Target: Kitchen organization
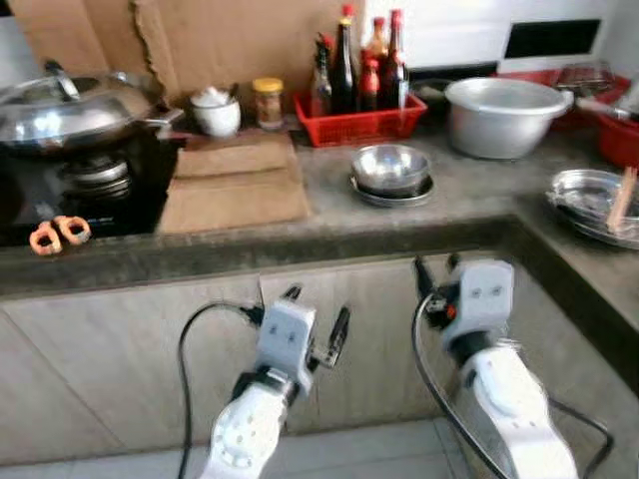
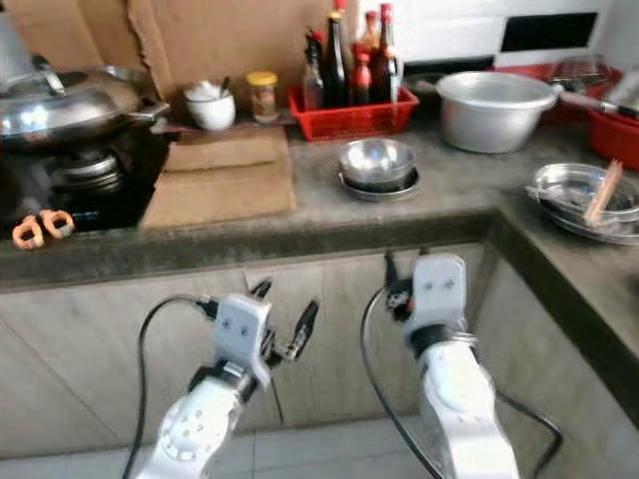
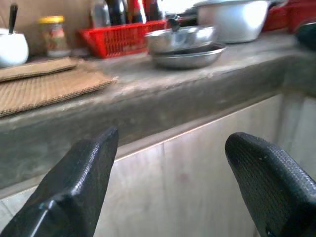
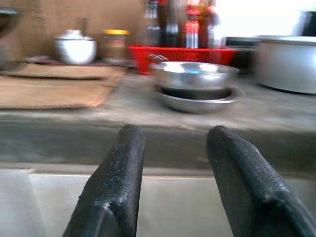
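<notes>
On the grey stone counter a small steel bowl sits on a steel plate, seen closer in the right wrist view as the steel bowl. Behind it stand a red basket of sauce bottles and a large aluminium pot. Both grippers hover just above counter height, in front of the cabinet doors. My left gripper is open wide and empty, its fingers pointing at the counter front. My right gripper is open with a narrower gap, nothing between its fingers.
A lidded wok sits on the stove at left, orange-handled scissors in front of it. Cardboard sheets, a white cup and a jar lie mid-counter. A steel tray with wooden sticks rests on the right counter wing.
</notes>
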Controlling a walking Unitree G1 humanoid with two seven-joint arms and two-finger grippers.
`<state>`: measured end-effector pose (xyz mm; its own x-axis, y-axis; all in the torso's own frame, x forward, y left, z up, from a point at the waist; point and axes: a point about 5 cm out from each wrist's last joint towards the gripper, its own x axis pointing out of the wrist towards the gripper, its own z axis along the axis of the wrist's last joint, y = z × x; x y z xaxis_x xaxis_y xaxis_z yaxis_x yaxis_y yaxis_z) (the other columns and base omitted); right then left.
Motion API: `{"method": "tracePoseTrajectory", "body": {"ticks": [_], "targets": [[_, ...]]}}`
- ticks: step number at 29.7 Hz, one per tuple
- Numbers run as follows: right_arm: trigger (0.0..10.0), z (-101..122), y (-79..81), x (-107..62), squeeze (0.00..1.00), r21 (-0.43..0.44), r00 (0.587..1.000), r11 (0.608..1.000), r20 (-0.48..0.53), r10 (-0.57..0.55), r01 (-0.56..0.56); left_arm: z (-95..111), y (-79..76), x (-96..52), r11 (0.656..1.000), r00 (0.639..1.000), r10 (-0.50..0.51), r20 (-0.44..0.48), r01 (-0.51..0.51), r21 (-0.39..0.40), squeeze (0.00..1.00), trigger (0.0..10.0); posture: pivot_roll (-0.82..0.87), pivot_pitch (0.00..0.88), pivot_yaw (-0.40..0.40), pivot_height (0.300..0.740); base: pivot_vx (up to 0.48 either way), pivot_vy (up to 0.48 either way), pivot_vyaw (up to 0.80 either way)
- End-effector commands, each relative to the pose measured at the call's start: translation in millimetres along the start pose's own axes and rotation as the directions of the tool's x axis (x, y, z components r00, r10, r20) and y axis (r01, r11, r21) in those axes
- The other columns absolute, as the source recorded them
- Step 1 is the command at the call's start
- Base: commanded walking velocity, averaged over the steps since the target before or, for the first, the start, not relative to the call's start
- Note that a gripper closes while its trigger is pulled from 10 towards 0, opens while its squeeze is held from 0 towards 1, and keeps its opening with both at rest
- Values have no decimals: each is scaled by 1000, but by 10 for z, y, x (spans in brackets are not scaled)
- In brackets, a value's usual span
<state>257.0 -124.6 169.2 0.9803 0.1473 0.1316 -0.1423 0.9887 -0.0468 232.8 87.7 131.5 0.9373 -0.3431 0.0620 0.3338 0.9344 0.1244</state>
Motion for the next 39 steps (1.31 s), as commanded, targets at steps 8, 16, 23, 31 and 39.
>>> {"method": "tracePoseTrajectory", "body": {"ticks": [8,16,23,31,39], "targets": [[10000,-3,-78,-8,0,-10,1000,1000,5,-21,21,50,-86,15,999,999,-30,22,31,-12,0,10000,43,9,-17,740,288,0,0],[10000,26,-65,18,0,-41,1000,999,23,0,1,49,-94,21,999,999,-34,23,34,-12,0,10000,45,2,-19,740,289,0,360],[10000,57,-79,84,0,-47,999,999,37,12,-10,50,-99,24,999,999,-34,23,35,-13,0,10000,41,5,-15,740,288,0,114],[10000,121,-90,170,0,-61,997,998,64,37,-33,53,-96,33,999,999,-29,24,29,-15,0,10000,44,17,-23,740,286,0,0],[10000,246,-143,307,0,-94,991,994,115,68,-57,47,-84,29,1000,1000,-16,19,16,-20,0,10000,45,20,-24,740,136,0,0]]}}
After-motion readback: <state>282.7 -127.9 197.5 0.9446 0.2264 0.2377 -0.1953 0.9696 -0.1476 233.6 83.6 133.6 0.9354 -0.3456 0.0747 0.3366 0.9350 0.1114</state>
